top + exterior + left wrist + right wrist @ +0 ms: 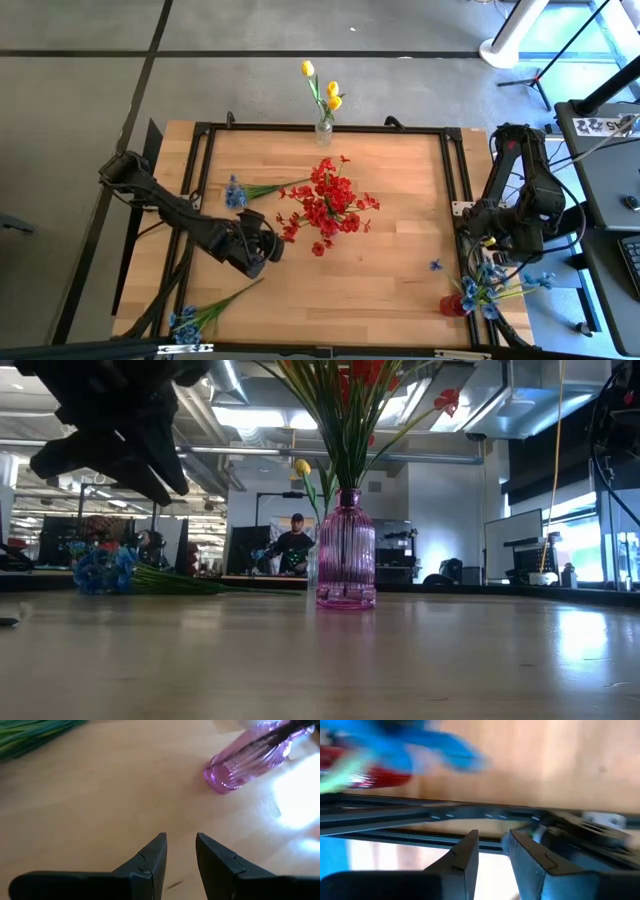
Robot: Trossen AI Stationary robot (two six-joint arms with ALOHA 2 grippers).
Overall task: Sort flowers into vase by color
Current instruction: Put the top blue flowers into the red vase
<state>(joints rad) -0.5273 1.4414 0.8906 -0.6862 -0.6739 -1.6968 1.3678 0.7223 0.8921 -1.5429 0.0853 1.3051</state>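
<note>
My left gripper (257, 247) (181, 845) hovers part open and empty over the table's left middle, showing dark at the top left of the low view (110, 420). Red sprays (328, 208) stand in a ribbed pink vase (346, 552) (245, 756) at the centre. Yellow tulips (323, 88) stand in a clear vase at the far edge. One blue stem (238, 192) (103, 570) lies flat just beyond my left gripper, another (190, 318) at the near left corner. More blue blossoms (480, 292) (420, 747) sit in a red vase (452, 305) near the right edge. My right gripper (492, 851) is moving there, part open.
A loose blue blossom (436, 265) lies on the wood right of centre. A black metal frame (455, 200) rims the tabletop, and my right gripper looks down on its bar (420, 812). Bare wood lies between my left gripper and the pink vase. People sit in the room beyond (293, 545).
</note>
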